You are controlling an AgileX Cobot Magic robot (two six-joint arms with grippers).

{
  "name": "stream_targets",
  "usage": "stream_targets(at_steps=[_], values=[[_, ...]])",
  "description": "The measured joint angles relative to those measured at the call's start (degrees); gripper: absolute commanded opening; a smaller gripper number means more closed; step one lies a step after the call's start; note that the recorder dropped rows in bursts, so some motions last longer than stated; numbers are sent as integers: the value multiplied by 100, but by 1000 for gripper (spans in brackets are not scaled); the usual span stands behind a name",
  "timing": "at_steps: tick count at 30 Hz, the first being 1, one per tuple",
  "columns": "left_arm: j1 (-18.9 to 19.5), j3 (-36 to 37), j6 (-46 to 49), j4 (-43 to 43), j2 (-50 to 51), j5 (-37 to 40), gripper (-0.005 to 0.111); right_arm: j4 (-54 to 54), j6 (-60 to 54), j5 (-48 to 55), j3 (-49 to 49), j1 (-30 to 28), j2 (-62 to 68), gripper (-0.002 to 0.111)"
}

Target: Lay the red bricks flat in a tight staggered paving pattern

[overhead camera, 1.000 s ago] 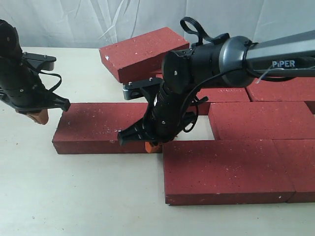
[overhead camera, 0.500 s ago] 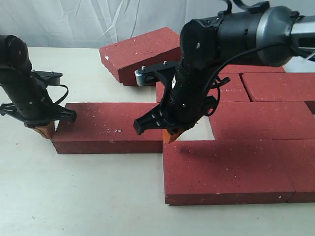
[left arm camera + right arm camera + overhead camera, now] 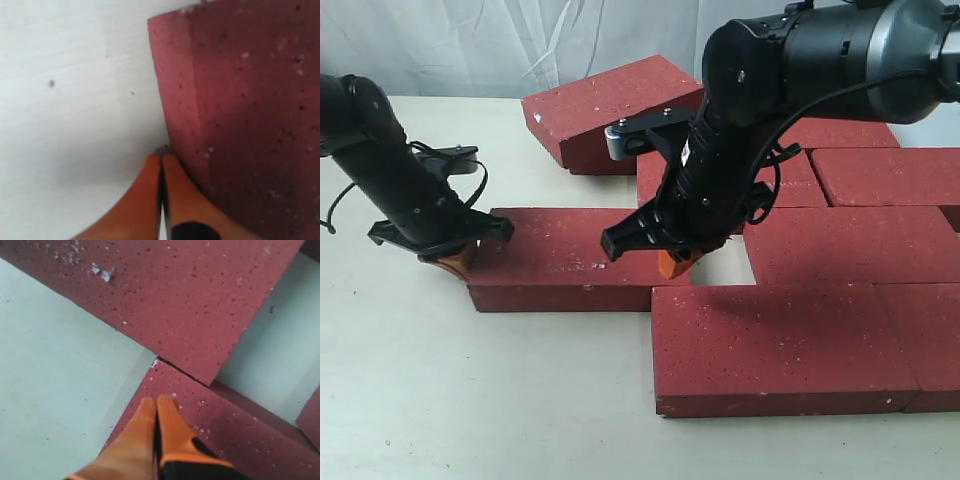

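Left arm slants down from left side. Left gripper [image 3: 452,262] low at tabletop [image 3: 470,400], jaws pressed together, empty, orange tips against left end of loose brick [image 3: 565,258]. Right arm reaches in from upper right, bent steeply down. Right gripper [image 3: 677,265] jaws also pressed together, empty, tips over corner of front brick [image 3: 770,345] beside loose brick's right end. Other red bricks [image 3: 850,240] lie flat in rows at right; tilted brick [image 3: 610,105] at back.

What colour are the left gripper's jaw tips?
Orange; best seen in the left wrist view, with the left gripper shut beside the dark red speckled brick.
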Motion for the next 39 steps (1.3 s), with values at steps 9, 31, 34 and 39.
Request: stream_targets(at_steps=[9, 31, 34, 39], values=[[-473, 0, 0, -311, 0, -167, 0, 0, 13, -81, 0, 0, 0, -1], [-1025, -22, 0, -838, 191, -642, 0, 0, 35, -92, 0, 0, 0, -1], [-1025, -22, 0, -880, 191, -656, 0, 0, 35, -92, 0, 0, 0, -1], [-1030, -22, 12, -926, 196, -680, 0, 0, 35, -103, 0, 0, 0, -1]])
